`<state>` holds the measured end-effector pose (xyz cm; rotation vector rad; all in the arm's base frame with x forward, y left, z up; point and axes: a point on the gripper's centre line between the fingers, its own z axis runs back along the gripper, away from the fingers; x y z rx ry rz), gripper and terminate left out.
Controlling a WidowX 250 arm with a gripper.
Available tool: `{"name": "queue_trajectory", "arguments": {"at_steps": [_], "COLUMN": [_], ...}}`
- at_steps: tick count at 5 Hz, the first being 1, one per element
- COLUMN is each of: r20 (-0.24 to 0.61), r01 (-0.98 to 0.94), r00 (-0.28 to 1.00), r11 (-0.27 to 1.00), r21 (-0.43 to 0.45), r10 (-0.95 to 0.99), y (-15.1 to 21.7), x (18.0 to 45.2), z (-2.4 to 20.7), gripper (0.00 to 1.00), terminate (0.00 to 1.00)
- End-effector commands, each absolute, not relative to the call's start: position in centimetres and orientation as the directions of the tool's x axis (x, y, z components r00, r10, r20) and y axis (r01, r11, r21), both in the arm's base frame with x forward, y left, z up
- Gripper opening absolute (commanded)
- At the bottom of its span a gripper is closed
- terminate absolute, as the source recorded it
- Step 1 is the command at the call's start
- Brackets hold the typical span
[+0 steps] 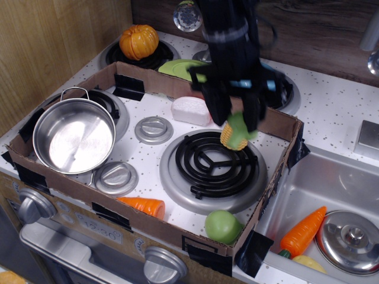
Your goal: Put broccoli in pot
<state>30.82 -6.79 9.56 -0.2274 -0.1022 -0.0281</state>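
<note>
The black robot gripper (pixel 237 121) points straight down above the black coil burner (pixel 214 163), its two fingers clamped on the small light-green toy broccoli (pixel 236 131). The broccoli hangs between the jaws, clear of the burner, with a separate yellow toy corn cob lying below it toward the lower left. The shiny round stainless-steel pot (pixel 74 135) stands empty well to the left of the burner, inside the same cardboard-walled tray (pixel 177 235). A smooth green ball-like toy (pixel 222 225) lies just in front of the burner, and an orange toy carrot (pixel 144 206) front-left of it.
</note>
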Motion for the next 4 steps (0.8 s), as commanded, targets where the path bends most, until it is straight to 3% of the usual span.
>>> {"name": "queue_trajectory", "arguments": {"at_steps": [1,2,3,4], "r20": [0.214,0.232,0.159,0.152], "r01": [0.014,-0.036,-0.131,-0.171], "r00": [0.977,0.972,0.98,0.976], "r11": [0.998,0.999,0.99,0.98], "r21": [-0.068,0.006,0.042,0.105], "r10": [0.001,0.033,0.123,0.154], "y": [-2.1,0.9,4.1,7.5], "x": [30.5,29.1,27.3,26.5], "z": [14.8,14.2,13.3,11.9], "gripper": [0.0,0.0,0.0,0.0], "terminate": [0.0,0.0,0.0,0.0]}}
